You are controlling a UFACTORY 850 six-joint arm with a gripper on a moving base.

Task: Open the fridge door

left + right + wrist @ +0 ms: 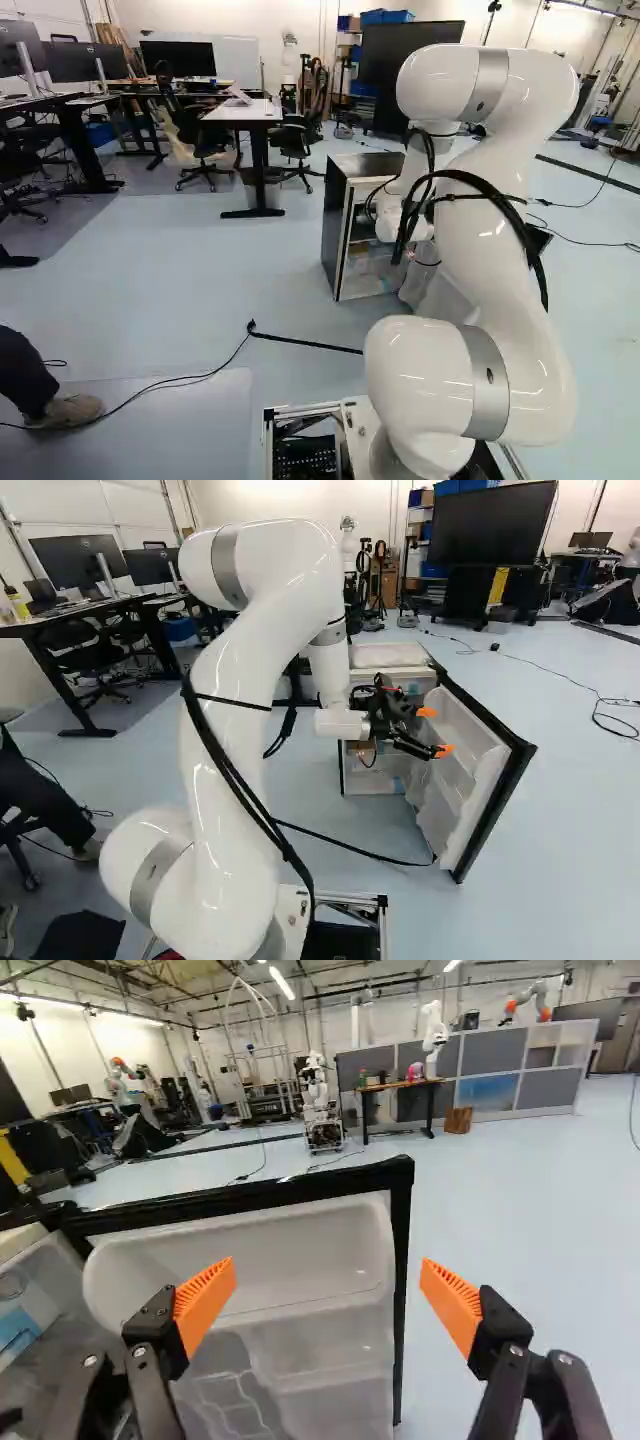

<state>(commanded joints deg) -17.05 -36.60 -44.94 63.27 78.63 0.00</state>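
Gripper [432, 730], 2 orange-padded fingers spread wide apart.

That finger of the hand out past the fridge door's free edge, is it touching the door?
Apart. The wrist view shows pale floor between that finger and the door's black edge.

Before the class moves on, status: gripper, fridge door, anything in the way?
Gripper open. Fridge door ajar, inner side ahead of gripper. Possible snag: black cable on floor nearby.

Floor [200, 260]: pale blue, spreading before me.
Wall [285, 496]: white, behind a large dark screen [495, 522].
Desk [250, 113]: white-topped, between two office chairs [203, 138].
Partition [490, 1053]: grey panels, which I see behind a wooden table [400, 1085].
Ceiling light [283, 982]: lit tube, overhead.
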